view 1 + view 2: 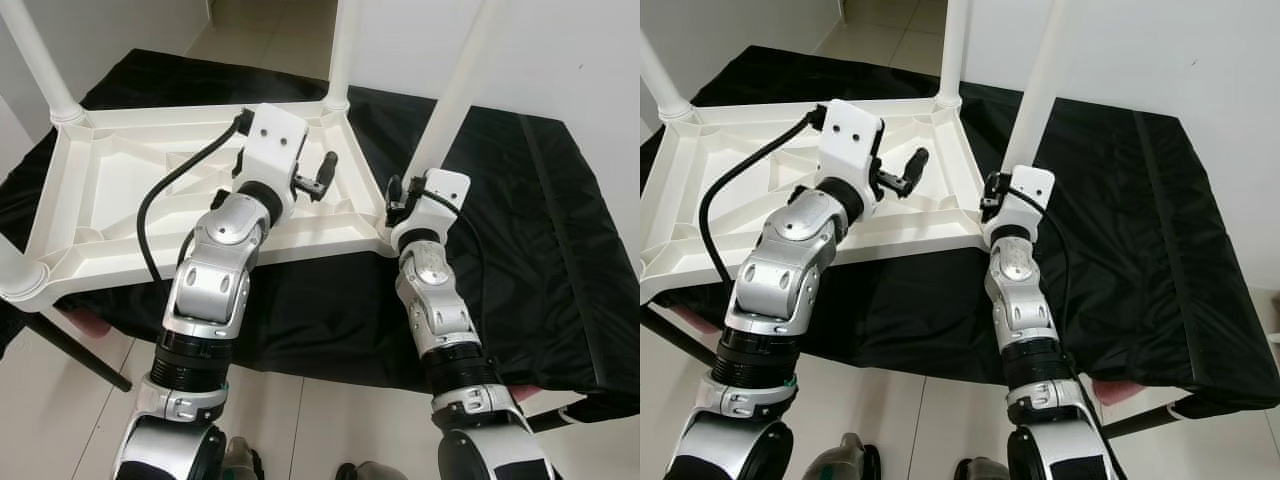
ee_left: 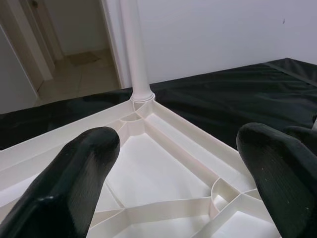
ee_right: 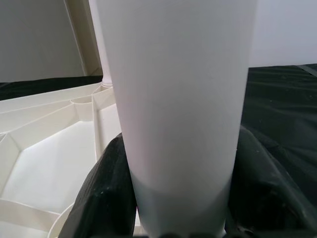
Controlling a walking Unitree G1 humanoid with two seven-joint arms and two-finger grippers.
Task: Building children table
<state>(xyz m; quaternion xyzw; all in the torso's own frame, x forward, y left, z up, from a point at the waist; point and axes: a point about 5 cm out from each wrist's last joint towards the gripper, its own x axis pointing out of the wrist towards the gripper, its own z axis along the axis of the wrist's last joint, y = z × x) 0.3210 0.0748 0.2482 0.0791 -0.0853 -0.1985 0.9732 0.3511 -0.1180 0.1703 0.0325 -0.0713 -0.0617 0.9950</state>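
The white plastic children's table [image 1: 130, 200] lies upside down on a black cloth [image 1: 540, 250], its ribbed underside facing up and its legs rising from the corners. The cloth covers a low tabletop that spans most of the scene, over a pale tiled floor [image 1: 50, 400].

A far leg [image 1: 342, 50] stands upright in its socket at the table's far right corner, and another leg [image 1: 40, 60] rises at the far left corner. At the near left corner a further leg end [image 1: 18, 275] shows at the edge of the head view.

The near right leg [image 1: 460, 80] stands at the near right corner, leaning slightly to the right. The right pincer [image 3: 178, 198] is closed around the lower part of this leg, one black finger [image 3: 106, 193] pressed against each side of the white tube, just above the corner socket.

The left pincer [image 2: 183, 173] hovers over the ribbed underside, right of the table's middle, with its fingers [image 2: 69, 183] spread wide apart and nothing between them. A black cable [image 1: 165, 195] loops from the left wrist across the table's underside.
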